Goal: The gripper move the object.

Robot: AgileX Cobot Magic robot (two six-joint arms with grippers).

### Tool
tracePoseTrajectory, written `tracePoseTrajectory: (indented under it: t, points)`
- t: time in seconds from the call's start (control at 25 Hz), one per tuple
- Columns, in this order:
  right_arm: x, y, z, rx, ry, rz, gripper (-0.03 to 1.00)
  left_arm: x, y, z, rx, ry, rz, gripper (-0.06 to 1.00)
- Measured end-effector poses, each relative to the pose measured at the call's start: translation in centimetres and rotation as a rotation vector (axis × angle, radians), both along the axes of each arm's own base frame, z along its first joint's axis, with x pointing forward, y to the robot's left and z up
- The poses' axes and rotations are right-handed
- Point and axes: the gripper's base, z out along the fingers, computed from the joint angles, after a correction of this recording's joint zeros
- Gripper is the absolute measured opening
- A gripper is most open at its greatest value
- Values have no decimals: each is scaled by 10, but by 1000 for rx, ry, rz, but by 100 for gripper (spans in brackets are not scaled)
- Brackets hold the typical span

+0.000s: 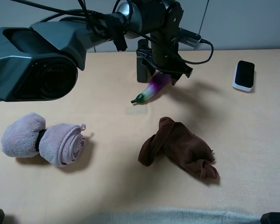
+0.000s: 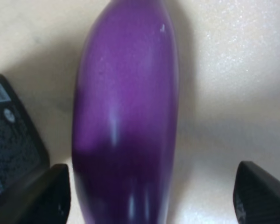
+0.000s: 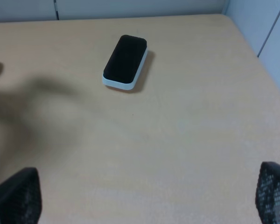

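Note:
A purple eggplant [image 1: 154,87] with a green stem lies on the tan table [image 1: 107,186], pointing toward the front left. My left gripper [image 1: 170,74] reaches across the middle and sits over the eggplant's thick end. In the left wrist view the eggplant [image 2: 126,116] fills the space between the two spread fingers [image 2: 37,196], with a gap on one side; my left gripper [image 2: 151,196] is open. My right gripper [image 3: 149,196] is open and empty over bare table. It does not show clearly in the high view.
A black box [image 1: 142,65] stands right behind the eggplant, also in the left wrist view [image 2: 14,140]. A black-and-white device [image 1: 244,74] lies at the back right, also in the right wrist view [image 3: 126,60]. A brown cloth [image 1: 179,149] lies mid-front, a rolled pink towel [image 1: 42,140] at left.

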Motion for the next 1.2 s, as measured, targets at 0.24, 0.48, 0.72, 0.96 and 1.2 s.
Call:
tracePoseTrajectory:
  t: [0.24,0.48,0.72,0.96,1.2]
  points:
    - [0,0,0,0,0,0,69,1,-1,17,-15,-15,3,71]
    - [0,0,0,0,0,0,69,0,0,36,-13,-12,11,71]
    - [0,0,0,0,0,0,69,-2,-2,57,-57,-6,14,71]
    - [0,0,0,0,0,0,69,-3,-4,76,-116,-25,11,71]
    - [0,0,0,0,0,0,69,-8,-2,104,-164,-51,7,71]
